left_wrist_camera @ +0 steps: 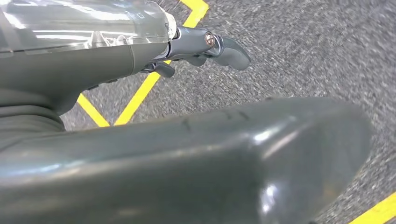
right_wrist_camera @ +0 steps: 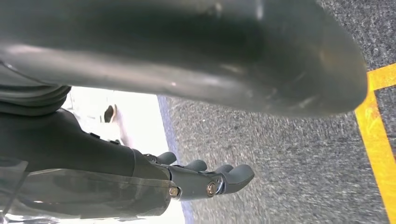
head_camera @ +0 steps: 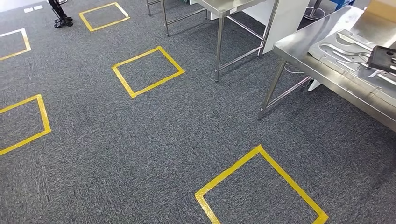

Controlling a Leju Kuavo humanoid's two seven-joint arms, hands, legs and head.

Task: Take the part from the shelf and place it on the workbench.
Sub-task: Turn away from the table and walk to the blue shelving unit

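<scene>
The head view looks down on grey carpet (head_camera: 140, 140) marked with yellow tape squares (head_camera: 147, 71); the nearest one (head_camera: 261, 186) lies close in, right of centre. At the far right stands a steel workbench (head_camera: 327, 77) with a pale tray (head_camera: 336, 51) of flat metal parts on it, and a dark plate-like part (head_camera: 382, 58) rests tilted at the tray's right edge. A second steel table (head_camera: 224, 9) stands further off, its legs on the carpet between the squares and the bench. A black stand's foot (head_camera: 62, 19) sits far left.

The left hand (left_wrist_camera: 205, 49) hangs over carpet and yellow tape, fingers loosely extended, holding nothing. The right hand (right_wrist_camera: 205, 179) likewise hangs empty, fingers apart and slightly curled.
</scene>
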